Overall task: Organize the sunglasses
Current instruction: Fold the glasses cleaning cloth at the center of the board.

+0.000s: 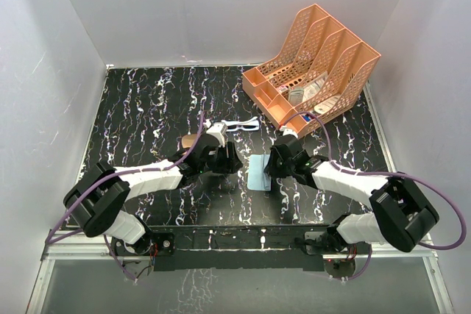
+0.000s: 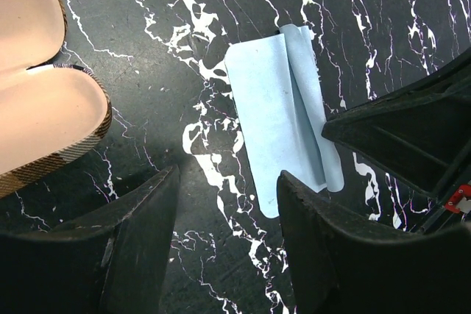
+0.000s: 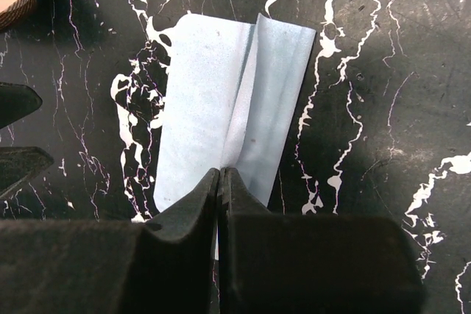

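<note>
A: Where are the sunglasses [image 1: 241,126]?

B: On the black marbled table [image 1: 147,108], lying flat in the open, thin white frame and bluish lenses. They sit just past the left arm's wrist, between the brown plaid case [image 1: 191,141] and the orange file organiser [image 1: 316,64]. Nothing is touching them, and neither wrist camera catches them.

A: And the left gripper [image 2: 228,237]?

B: Its jaws stand apart with nothing between them but table and the near corner of the light blue cloth [image 2: 283,115]. It hangs low above the surface. The case lies open at its left, pale lining up.

A: The right gripper [image 3: 221,182]?

B: Its fingers [image 3: 184,218] are pressed together. The tips meet about midway along the cloth, right where a raised crease runs down to them, so it looks pinched on that fold. One flap of the cloth stands up slightly along the crease; the rest lies flat.

A: How do the two arms stand to each other?

B: Close, facing across the cloth, one on each side of it, not touching. The organiser is at the far right corner, with some small items in its slots that I can't make out
</note>
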You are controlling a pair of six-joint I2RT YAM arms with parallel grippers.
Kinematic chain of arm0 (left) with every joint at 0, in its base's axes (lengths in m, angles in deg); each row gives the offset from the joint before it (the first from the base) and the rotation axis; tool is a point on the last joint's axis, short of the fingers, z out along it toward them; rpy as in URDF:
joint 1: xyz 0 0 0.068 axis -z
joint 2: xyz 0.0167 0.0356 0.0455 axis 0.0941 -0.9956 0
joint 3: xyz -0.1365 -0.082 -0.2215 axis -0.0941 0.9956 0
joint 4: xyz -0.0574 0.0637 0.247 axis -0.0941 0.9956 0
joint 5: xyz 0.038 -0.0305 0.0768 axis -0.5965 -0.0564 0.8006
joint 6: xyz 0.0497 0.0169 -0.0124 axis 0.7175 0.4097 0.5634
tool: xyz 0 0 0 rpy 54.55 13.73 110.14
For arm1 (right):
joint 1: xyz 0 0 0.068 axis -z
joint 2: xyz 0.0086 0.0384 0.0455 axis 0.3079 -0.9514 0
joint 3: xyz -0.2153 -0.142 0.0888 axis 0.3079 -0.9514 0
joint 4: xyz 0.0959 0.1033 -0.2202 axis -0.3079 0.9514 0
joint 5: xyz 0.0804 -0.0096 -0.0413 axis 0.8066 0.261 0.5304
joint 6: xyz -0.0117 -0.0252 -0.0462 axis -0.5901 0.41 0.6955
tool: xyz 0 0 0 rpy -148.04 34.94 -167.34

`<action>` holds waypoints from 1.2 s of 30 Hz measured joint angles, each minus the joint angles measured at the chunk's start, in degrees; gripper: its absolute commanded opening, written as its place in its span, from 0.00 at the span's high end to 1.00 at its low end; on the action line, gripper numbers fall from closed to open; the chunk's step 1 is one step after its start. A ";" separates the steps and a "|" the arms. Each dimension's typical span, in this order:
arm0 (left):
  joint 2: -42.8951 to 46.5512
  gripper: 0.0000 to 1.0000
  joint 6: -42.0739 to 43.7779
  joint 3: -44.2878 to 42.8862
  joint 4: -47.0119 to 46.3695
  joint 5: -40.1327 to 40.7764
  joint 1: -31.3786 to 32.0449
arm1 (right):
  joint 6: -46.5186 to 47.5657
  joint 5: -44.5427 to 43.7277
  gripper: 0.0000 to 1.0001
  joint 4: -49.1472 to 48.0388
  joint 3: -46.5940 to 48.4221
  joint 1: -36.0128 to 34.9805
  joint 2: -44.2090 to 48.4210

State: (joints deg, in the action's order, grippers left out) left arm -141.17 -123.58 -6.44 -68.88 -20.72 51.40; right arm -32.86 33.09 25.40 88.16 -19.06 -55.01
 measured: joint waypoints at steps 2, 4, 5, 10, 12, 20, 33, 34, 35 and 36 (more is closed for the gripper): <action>0.31 0.46 0.00 0.15 -0.04 0.00 0.00 | -0.17 0.00 1.00 -0.04 0.09 -0.13 -0.20; 0.61 0.46 0.00 0.50 -0.09 0.02 0.00 | -0.37 0.00 1.00 -0.02 0.24 -0.35 -0.50; 0.68 0.46 -0.02 0.66 -0.09 0.02 0.00 | -0.48 -0.02 1.00 -0.02 0.42 -0.52 -0.79; 0.68 0.46 -0.02 0.94 -0.04 0.02 0.00 | -0.90 -0.15 1.00 -0.11 1.60 -1.31 -1.66; 0.68 0.46 -0.02 0.96 -0.07 0.02 0.00 | -0.98 -0.24 1.00 -0.24 1.90 -1.60 -1.73; 0.68 0.46 -0.02 1.27 -0.17 0.02 0.00 | -1.11 -0.46 1.00 -0.48 2.21 -2.34 -2.54; 0.79 0.46 -0.02 1.57 -0.24 0.04 0.00 | -2.27 -0.92 1.00 -1.81 2.21 -3.89 -4.61; 0.81 0.46 -0.02 1.57 -0.24 0.04 0.00 | -2.34 -0.92 1.00 -1.84 2.21 -3.91 -4.79; 0.85 0.46 -0.02 1.60 -0.24 0.04 0.00 | -2.36 -0.94 1.00 -1.95 2.21 -3.93 -4.92; 0.90 0.46 -0.02 1.60 -0.24 0.04 0.00 | -2.45 -0.96 1.00 -2.16 2.21 -3.93 -5.14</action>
State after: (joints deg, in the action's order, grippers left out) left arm -140.28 -123.61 -4.85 -69.12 -20.67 51.40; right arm -35.31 32.13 23.23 90.37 -22.99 -60.15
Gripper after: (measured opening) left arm 0.536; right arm 0.007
